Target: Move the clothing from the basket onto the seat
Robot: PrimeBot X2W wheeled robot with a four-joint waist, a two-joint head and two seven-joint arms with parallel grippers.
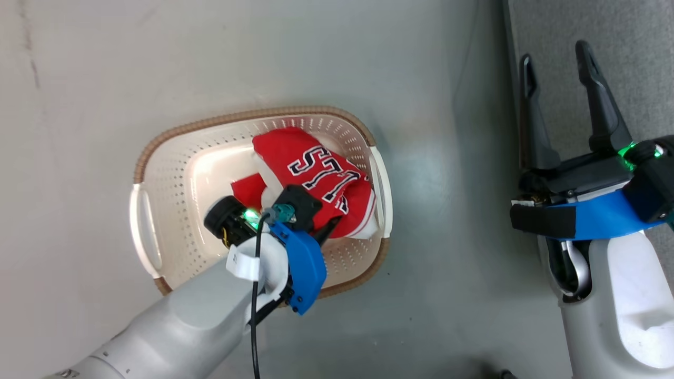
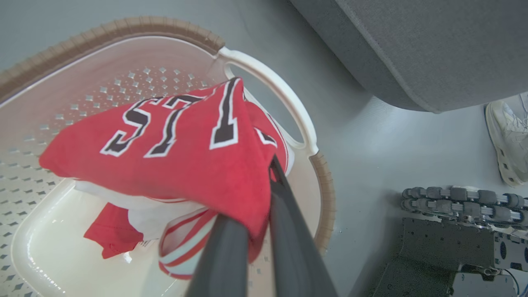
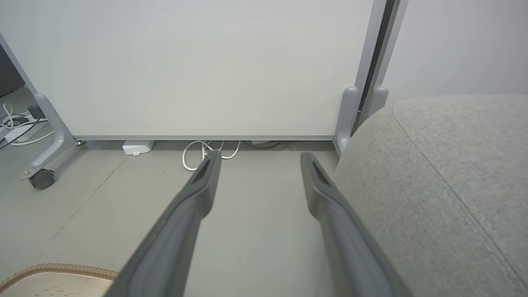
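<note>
The cream basket (image 1: 158, 173) with a brown rim stands on the grey floor. In it lies the clothing (image 1: 310, 173), a red jersey with black-and-white letters. My left gripper (image 1: 324, 234) reaches into the basket and is shut on the jersey's edge. In the left wrist view the jersey (image 2: 177, 156) drapes over the gripper (image 2: 258, 194) and hangs above the basket (image 2: 123, 29) floor. More red fabric (image 2: 111, 235) and striped trim (image 2: 185, 243) lie beneath. My right gripper (image 1: 555, 52) is open and holds nothing, beside the grey seat (image 1: 632, 31).
The seat (image 3: 445, 185) fills the right of the right wrist view, next to my open right gripper (image 3: 260, 156). A pale partition panel (image 3: 185, 66) on casters, with white cables (image 3: 206, 152) under it, stands ahead. A person's shoe (image 2: 507, 140) and my wheeled base (image 2: 458, 202) are near the seat (image 2: 412, 49).
</note>
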